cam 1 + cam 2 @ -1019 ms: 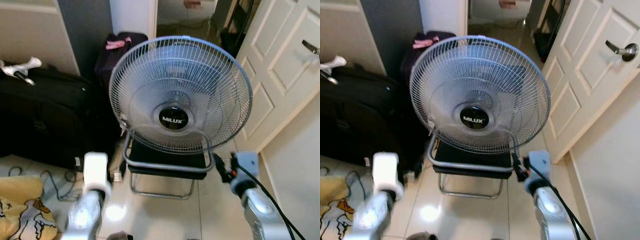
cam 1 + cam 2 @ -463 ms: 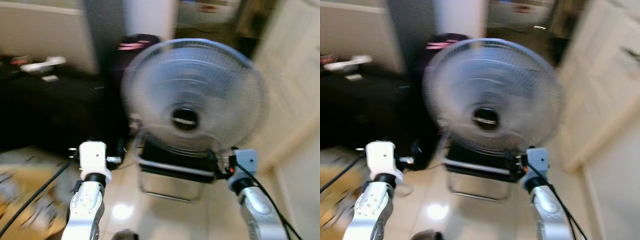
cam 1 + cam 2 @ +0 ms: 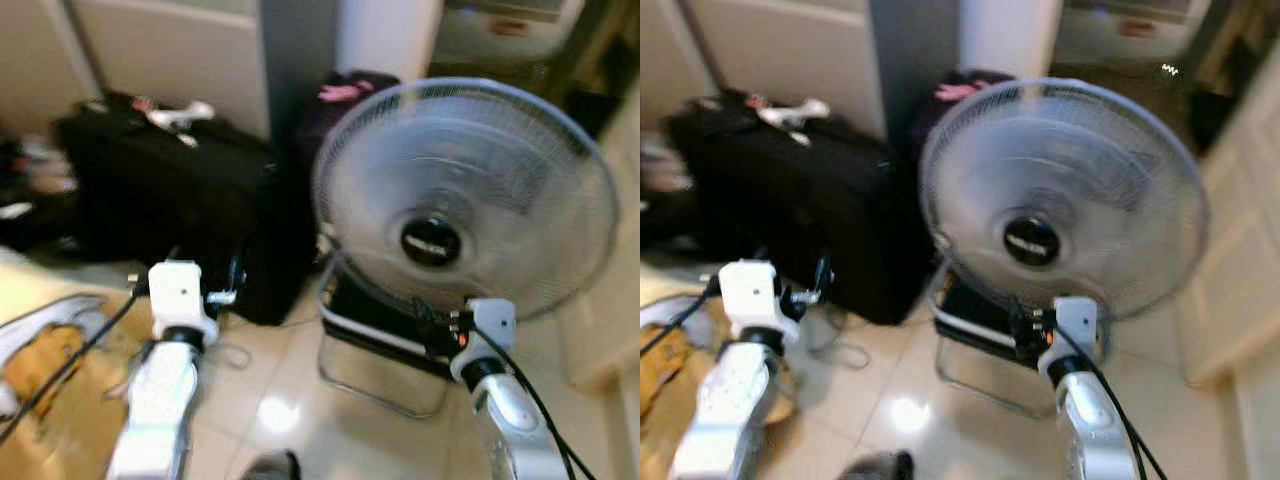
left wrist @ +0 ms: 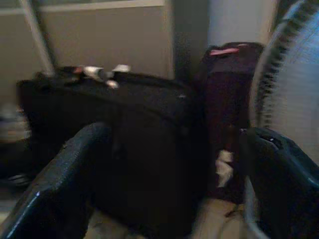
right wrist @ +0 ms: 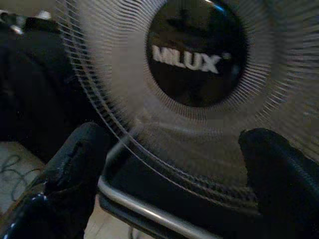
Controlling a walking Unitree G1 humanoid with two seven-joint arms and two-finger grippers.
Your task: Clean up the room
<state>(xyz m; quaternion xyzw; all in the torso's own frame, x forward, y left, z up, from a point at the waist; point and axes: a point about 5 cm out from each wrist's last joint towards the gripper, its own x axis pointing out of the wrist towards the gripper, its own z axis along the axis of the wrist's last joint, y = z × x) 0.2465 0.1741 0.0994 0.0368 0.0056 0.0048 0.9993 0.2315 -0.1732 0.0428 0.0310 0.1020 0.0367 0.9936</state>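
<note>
Clutter lies at far left: a loose cable [image 3: 235, 352] sits on the tiled floor [image 3: 290, 400] beside a yellow bedspread, both blurred. Next comes a black suitcase [image 3: 170, 215] against the wall, with small white and pink items [image 3: 175, 115] on its lid. My left gripper [image 4: 164, 199] hovers in front of the suitcase, fingers spread wide, holding nothing. A dark bag [image 3: 345, 100] with a pink tag stands between the suitcase and the fan. The fan [image 3: 465, 195] rests on a black base with a metal frame [image 3: 375, 330]. My right gripper [image 5: 174, 184] sits just in front of the fan grille below the hub, fingers spread wide and empty. A pale door [image 3: 1240, 250] closes the right side.

I judge the cleanup barely begun: nothing is in hand, and the loose cable remains to be collected.
</note>
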